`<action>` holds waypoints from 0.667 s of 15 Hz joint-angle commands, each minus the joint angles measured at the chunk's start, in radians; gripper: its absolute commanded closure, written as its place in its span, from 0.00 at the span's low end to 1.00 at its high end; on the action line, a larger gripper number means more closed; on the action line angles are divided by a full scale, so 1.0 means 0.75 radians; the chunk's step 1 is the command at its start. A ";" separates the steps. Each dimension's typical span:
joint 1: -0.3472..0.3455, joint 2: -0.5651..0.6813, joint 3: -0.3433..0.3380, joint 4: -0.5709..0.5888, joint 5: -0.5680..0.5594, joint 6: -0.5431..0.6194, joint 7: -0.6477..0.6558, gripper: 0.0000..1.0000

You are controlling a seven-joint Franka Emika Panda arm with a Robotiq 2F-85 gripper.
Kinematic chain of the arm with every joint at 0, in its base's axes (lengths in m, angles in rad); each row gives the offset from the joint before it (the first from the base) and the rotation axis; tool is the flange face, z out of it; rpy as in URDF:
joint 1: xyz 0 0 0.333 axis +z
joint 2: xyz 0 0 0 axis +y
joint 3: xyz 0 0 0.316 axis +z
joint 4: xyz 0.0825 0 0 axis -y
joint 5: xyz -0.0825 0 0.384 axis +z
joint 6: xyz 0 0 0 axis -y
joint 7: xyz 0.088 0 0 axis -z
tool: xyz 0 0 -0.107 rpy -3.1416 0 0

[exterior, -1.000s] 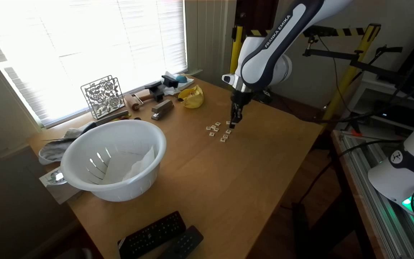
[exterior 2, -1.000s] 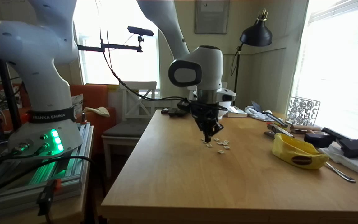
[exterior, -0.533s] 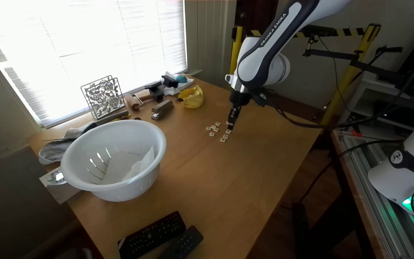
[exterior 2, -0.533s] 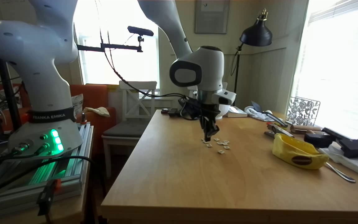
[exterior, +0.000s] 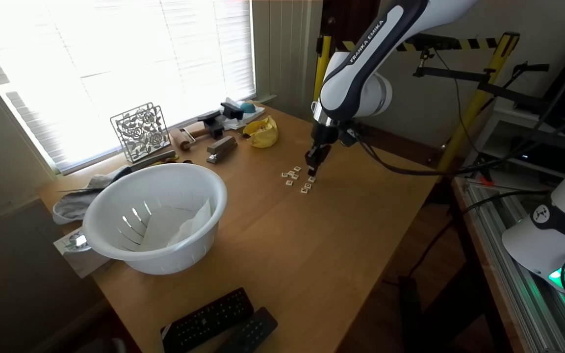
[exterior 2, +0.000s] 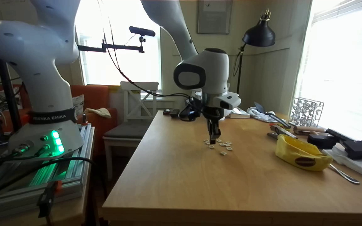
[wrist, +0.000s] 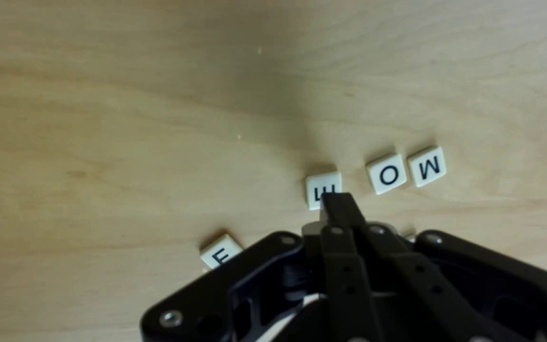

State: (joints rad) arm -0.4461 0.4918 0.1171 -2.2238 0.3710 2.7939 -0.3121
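1. Wrist view: the pincer (wrist: 343,203) is clenched with nothing visibly held, its tips overlapping the edge of an E tile (wrist: 320,185); whether they touch it or hang just above, I cannot tell. To the right in this view lie an O tile (wrist: 386,174) and an M tile (wrist: 427,166), just beside each other, with a wider gap back to the E. A second E tile (wrist: 220,251) sits askew to the left, partly covered by the pincer.
2. In an exterior view, a row of three tiles (exterior: 308,186) runs from the pincer's tips across the wooden tabletop (exterior: 272,245); a loose cluster of tiles (exterior: 295,177) lies near, to its left. A white colander (exterior: 165,263) stands well apart. I judge the handling partway along: O and M are paired, while the E stands off from them and the cluster is in no order.
3. In an exterior view, tiles lie beneath and around the pincer's tips; a yellow banana-shaped pouch (exterior 2: 291,156) sits well apart.
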 commanded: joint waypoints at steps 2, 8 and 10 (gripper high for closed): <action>0.042 0.047 -0.040 0.041 0.014 0.001 0.102 1.00; 0.081 0.071 -0.073 0.045 -0.033 0.009 0.124 1.00; 0.099 0.075 -0.083 0.039 -0.082 0.026 0.079 1.00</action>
State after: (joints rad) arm -0.4038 0.5204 0.0771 -2.2070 0.3595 2.7944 -0.2367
